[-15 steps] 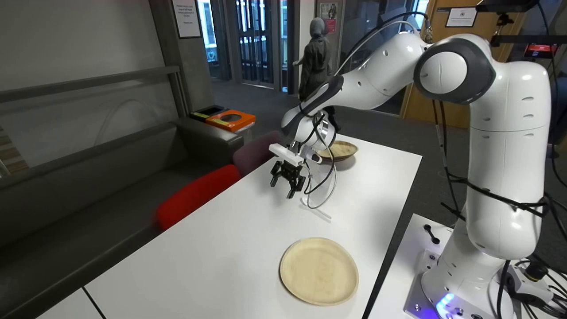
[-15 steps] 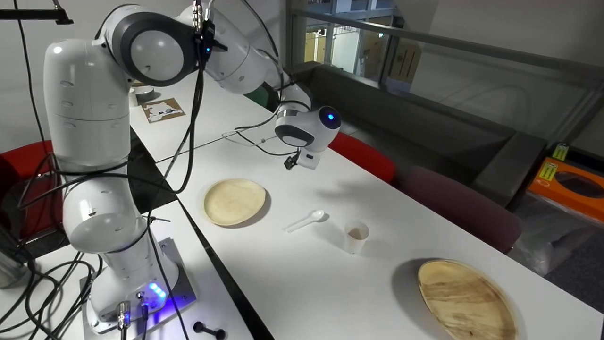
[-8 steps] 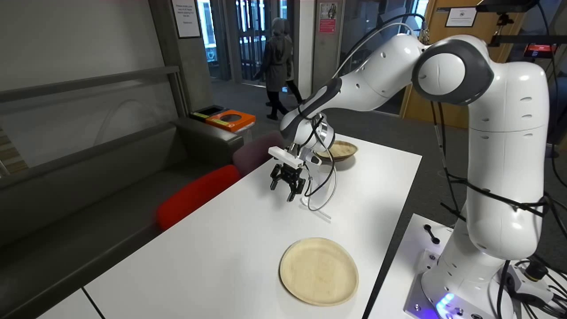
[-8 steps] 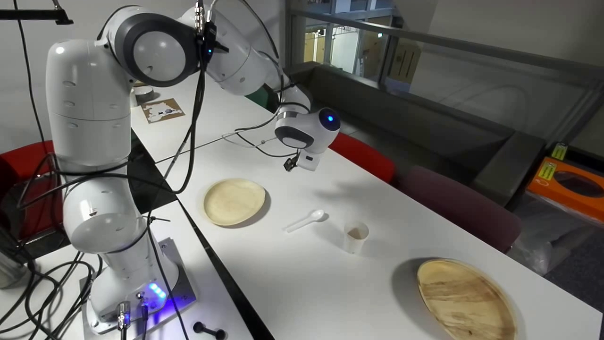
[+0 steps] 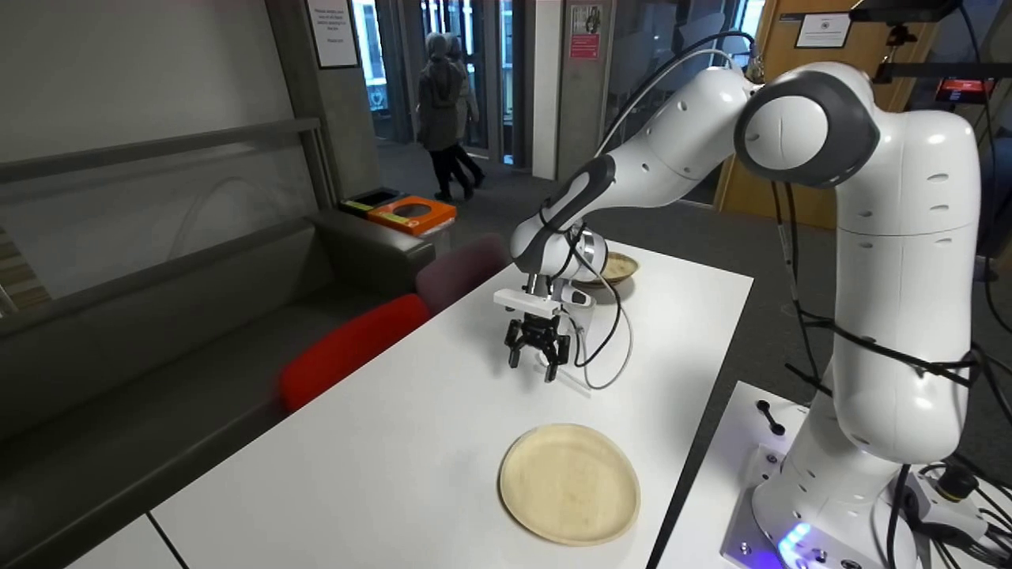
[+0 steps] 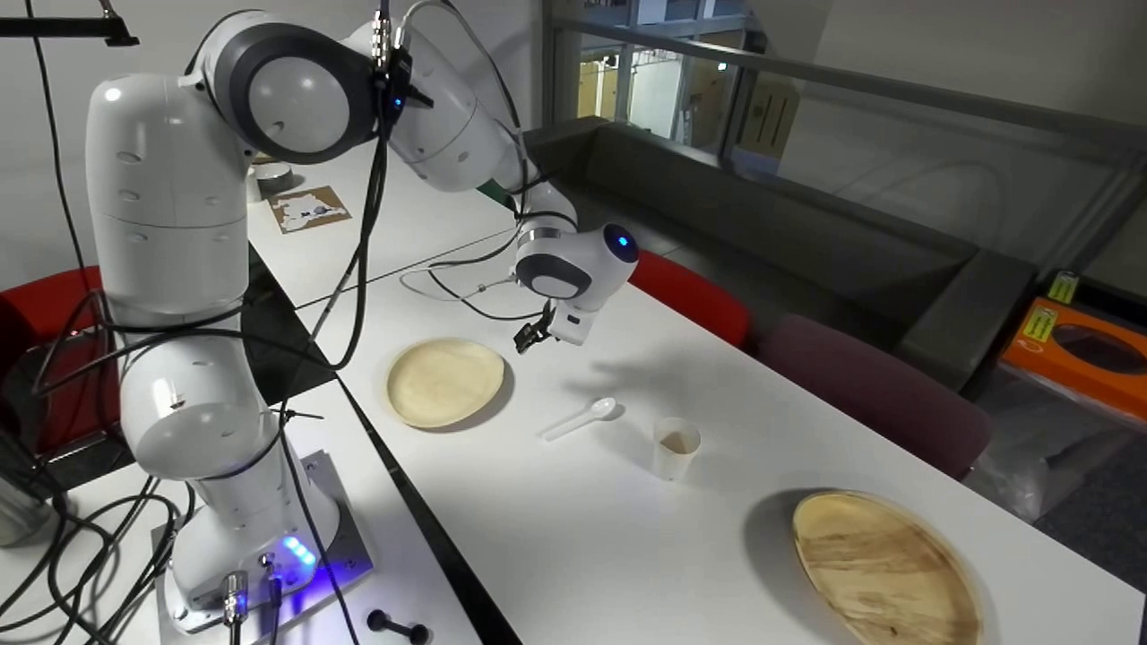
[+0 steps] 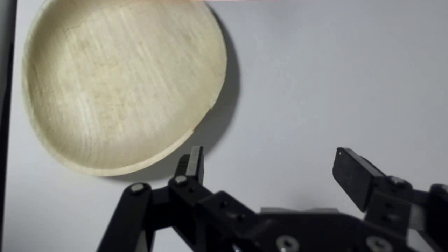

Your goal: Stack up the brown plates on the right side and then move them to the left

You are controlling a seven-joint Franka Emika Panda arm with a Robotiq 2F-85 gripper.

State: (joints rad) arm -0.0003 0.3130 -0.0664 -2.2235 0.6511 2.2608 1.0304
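Note:
One round tan plate (image 5: 569, 484) lies on the white table, and it also shows in an exterior view (image 6: 445, 382) and at the upper left of the wrist view (image 7: 122, 80). Another brown plate (image 6: 887, 573) with darker grain is at the far end of the table; in an exterior view this plate (image 5: 623, 267) is partly behind the arm. Whether a further plate sits under it I cannot tell. My gripper (image 5: 532, 366) is open and empty above the table, beside the lighter plate. In the wrist view the gripper (image 7: 268, 150) has one finger close to that plate's shadow.
A white spoon (image 6: 582, 419) and a white cup (image 6: 676, 448) stand between the two plate places, below and beside the arm. A red chair (image 5: 352, 348) and a dark purple chair (image 5: 462, 273) stand along the table edge. Loose cables (image 5: 617, 340) hang at the wrist.
My gripper has moved lower and a little closer to the lighter plate, staying open. The plates, spoon and cup have not moved. People walk past in the background.

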